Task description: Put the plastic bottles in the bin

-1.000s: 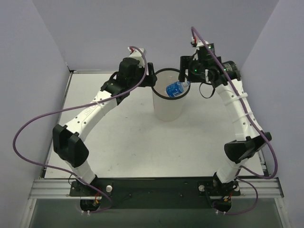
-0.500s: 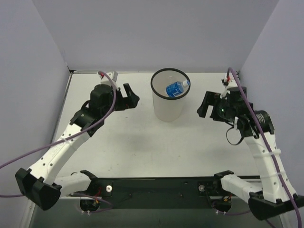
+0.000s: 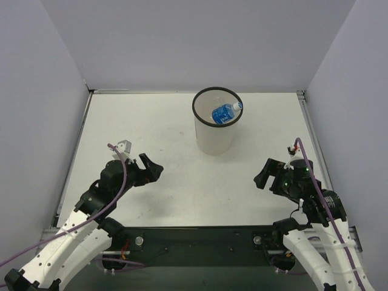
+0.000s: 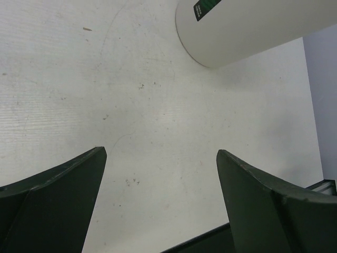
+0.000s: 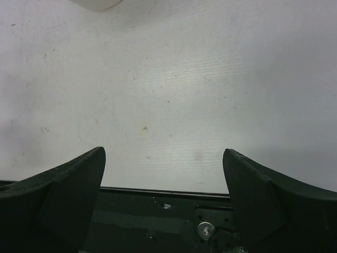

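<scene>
left gripper (image 3: 151, 168) hangs low over the near-left part of the white tabletop (image 3: 182, 188). its arm is folded down close to the black base plate (image 3: 200, 237), with a purple cable (image 3: 118, 182) looping off the wrist. its dark fingers (image 4: 63, 195) stand wide apart with nothing between them; in the left wrist view only bare table shows in the gap of the left gripper (image 4: 160, 153).

right gripper (image 3: 262, 174) sits at the near-right in a mirrored pose, with its arm bent low and its wrist turned toward the middle of the table. its fingers (image 5: 58, 200) are likewise spread and empty, framing bare table and the edge of the base plate in the right wrist view (image 5: 164, 152).

whitish translucent tapered round bin with a black rim (image 3: 215, 140) stands upright at the far centre of the table, well apart from both grippers and roughly between their lines of sight. its lower wall shows at the top of the left wrist view (image 4: 253, 31), and a sliver of it shows at the top edge of the right wrist view (image 5: 97, 4).

small clear plastic bottle with a blue label and white cap (image 3: 224, 113) lies inside the bin, near the far-right side of the rim. its long axis is tilted, with the cap pointing to the far right and the base toward the bin's centre. other contents of the bin cannot be made out.
</scene>
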`<state>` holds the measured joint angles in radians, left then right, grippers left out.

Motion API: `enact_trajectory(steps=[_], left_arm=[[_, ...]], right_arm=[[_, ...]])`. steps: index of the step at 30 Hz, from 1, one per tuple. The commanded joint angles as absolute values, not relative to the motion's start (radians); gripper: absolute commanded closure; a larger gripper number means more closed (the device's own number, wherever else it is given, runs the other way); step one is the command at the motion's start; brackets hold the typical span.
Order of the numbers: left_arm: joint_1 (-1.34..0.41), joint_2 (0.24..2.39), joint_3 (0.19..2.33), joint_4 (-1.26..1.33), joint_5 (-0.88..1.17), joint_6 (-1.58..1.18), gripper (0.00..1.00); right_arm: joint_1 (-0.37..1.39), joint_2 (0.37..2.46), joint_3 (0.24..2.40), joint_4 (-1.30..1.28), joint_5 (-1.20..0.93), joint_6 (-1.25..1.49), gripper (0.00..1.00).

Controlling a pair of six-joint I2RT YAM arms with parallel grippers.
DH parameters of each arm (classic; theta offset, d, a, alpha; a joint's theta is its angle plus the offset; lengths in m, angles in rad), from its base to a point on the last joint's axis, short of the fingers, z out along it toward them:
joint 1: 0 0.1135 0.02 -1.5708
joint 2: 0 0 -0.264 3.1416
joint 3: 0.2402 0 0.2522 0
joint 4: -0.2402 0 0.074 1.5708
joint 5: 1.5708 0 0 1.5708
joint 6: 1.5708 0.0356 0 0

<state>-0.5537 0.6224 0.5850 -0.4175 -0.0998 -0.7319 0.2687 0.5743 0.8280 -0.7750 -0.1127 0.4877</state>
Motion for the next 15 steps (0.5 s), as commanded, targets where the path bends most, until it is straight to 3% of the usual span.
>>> enact_trajectory(steps=[1, 15], left_arm=[[-0.555, 0.542, 0.549, -0.405, -0.097, -0.729, 0.03], [-0.555, 0.505, 0.552, -0.446, -0.077, -0.704, 0.03]], right_arm=[[0.268, 0.543, 0.770, -0.720, -0.113, 0.531, 0.12], [0.268, 0.563, 0.792, -0.698, -0.084, 0.503, 0.13]])
